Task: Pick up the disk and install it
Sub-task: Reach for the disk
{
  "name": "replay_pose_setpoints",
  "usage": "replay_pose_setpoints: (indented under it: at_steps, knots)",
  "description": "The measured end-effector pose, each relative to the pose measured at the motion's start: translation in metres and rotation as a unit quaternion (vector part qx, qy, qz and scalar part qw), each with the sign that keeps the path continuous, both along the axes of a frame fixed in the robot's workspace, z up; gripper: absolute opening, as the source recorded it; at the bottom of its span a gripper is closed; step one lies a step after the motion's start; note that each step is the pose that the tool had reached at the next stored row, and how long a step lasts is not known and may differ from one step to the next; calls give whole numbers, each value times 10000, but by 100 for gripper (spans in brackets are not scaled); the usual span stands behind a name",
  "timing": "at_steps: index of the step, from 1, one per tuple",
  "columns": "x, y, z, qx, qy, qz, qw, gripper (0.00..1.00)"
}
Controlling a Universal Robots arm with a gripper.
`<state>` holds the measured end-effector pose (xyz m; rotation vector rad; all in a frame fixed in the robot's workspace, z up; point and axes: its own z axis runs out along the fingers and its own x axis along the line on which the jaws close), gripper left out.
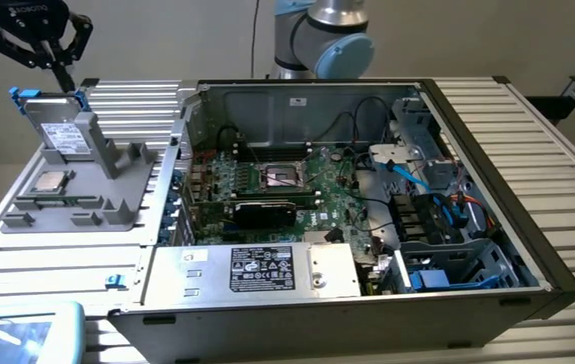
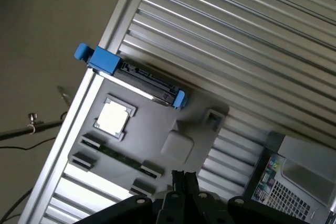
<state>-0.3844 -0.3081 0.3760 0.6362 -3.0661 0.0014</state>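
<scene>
While the open computer case [image 1: 267, 102] takes up the near ground of the exterior view, nothing in it shows any work done. The large silver box with the black label [image 1: 257, 269] sits at the front and the motherboard [image 1: 278, 182] lies behind it.

Further back, on the exterior view's left, a grey fixture [image 1: 115, 205] rests on the slatted table [image 1: 54, 250]. A small square processor chip [image 1: 50, 180] lies flat on the fixture.

At the fixture's far end the disk [image 1: 60, 129] stands upright on its edge in a slot. Its blue frame shows at both upper corners. It is not yet picked.

Farthest back, the gripper [image 1: 66, 82] hangs above the disk and apart from it. In the wrist view its fingers [image 2: 178, 182] are drawn together and hold nothing.

Assessment: the step in hand is the approach to grasp.
- The jaws need to be spread before any descent, or they will strike the disk's top edge.
- They should straddle the thin dimension, midway between the blue ends, so the load stays balanced.
- The grip should take the flat faces and come away straight along the slot, since a tilted pull could bind the frame in the fixture.
</scene>
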Motion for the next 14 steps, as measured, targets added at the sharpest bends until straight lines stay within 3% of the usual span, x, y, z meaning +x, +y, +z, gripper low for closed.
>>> replay_pose_setpoints:
  at_steps: [4,10,14]
  knots:
    - [-179,7,1,30,6,0,10000,11]
    - [-272,148,7,33,15,0,10000,11]
    - [-370,194,7,43,64,0,10000,11]
